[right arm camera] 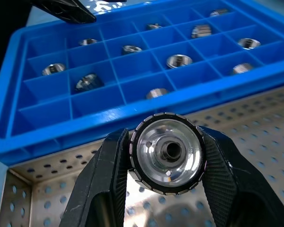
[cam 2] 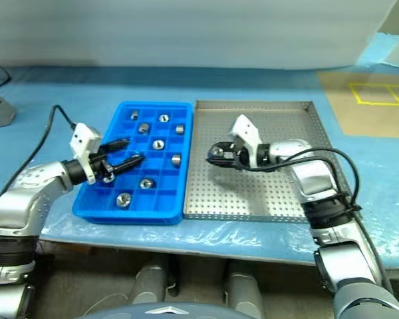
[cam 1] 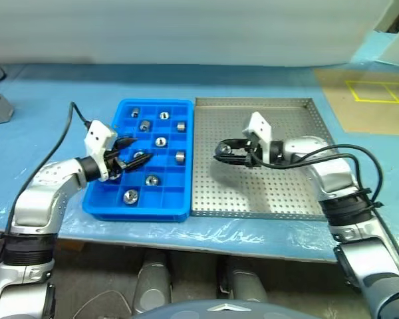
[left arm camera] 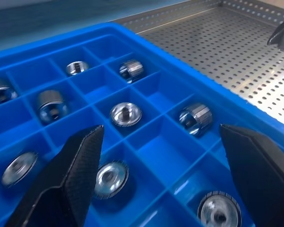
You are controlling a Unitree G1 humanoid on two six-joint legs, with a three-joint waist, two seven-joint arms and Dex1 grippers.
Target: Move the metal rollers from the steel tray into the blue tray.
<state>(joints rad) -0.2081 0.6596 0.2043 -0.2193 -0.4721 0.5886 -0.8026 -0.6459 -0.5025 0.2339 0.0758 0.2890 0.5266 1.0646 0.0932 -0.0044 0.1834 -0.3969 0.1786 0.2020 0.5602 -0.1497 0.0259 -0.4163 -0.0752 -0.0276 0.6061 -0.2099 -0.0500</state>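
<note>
- Nearest the camera is the left gripper [cam 1: 128, 151], hanging over the near-left part of the blue tray [cam 1: 105, 209] with its two black fingers spread wide and nothing between them. By my reading it is on the move there, at the same time as the delivery coming from the other side.
- The blue tray lies left of the steel tray [cam 1: 266, 212], their long sides touching, probably so each carry is short. Its small square compartments keep the parts apart: the metal rollers already delivered [cam 1: 131, 196] sit one to a cell, some upright like rings, some tipped on their sides. I count about eleven, though the gripper hides part of one cell.
- The steel tray, to the right, has a perforated floor with no loose rollers on it that I can make out, so the task looks close to finished.
- The right gripper [cam 1: 221, 150] is above the steel tray's left half, pointing toward the blue tray, its fingers pinching one roller [right arm camera: 168, 152] by its ribbed rim. The hollow centre faces the wrist camera; gripping across the rim should hold the round part steady and let it drop flat into a free cell.
- No brand, label or readable writing shows on either tray or on the rollers.
</note>
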